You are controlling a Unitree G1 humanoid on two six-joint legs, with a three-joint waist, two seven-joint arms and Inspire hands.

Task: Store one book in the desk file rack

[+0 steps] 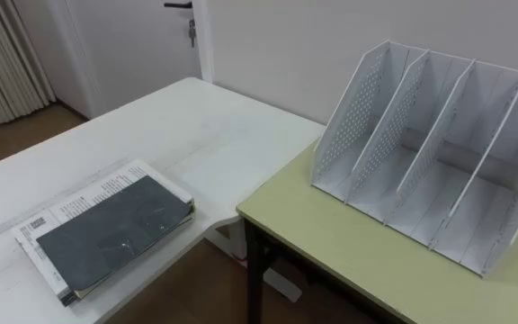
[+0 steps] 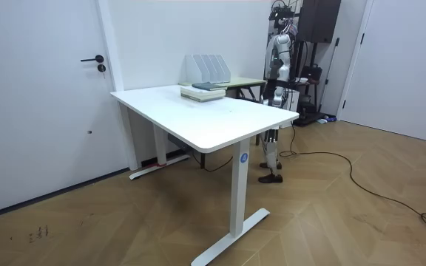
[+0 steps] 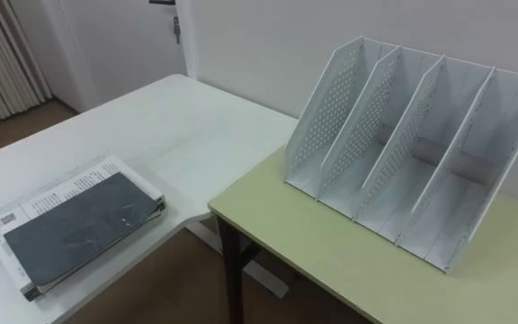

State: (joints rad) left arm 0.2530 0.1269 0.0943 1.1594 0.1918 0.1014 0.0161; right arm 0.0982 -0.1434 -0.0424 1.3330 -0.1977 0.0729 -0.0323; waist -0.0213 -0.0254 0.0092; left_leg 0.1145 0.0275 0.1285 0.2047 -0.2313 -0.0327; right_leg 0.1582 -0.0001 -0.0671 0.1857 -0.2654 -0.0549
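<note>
A stack of books point(image 1: 106, 234) lies on the white table point(image 1: 205, 126), near its right edge. The top book is dark grey; a white printed one sits under it. The white file rack point(image 1: 439, 153) stands on the pale green desk point(image 1: 331, 243), against the wall, and its several slanted slots are empty. In the room view I stand behind the desk, facing the rack point(image 2: 205, 69) and the stack point(image 2: 203, 91). My left hand point(image 2: 267, 94) and right hand point(image 2: 288, 93) hang low by my body, too small to read.
A gap with wooden floor separates the white table from the green desk's black leg point(image 1: 253, 270). A white door point(image 1: 142, 45) and a curtain point(image 1: 7, 54) stand beyond the table. Dark equipment point(image 2: 318, 22) is behind me in the room view.
</note>
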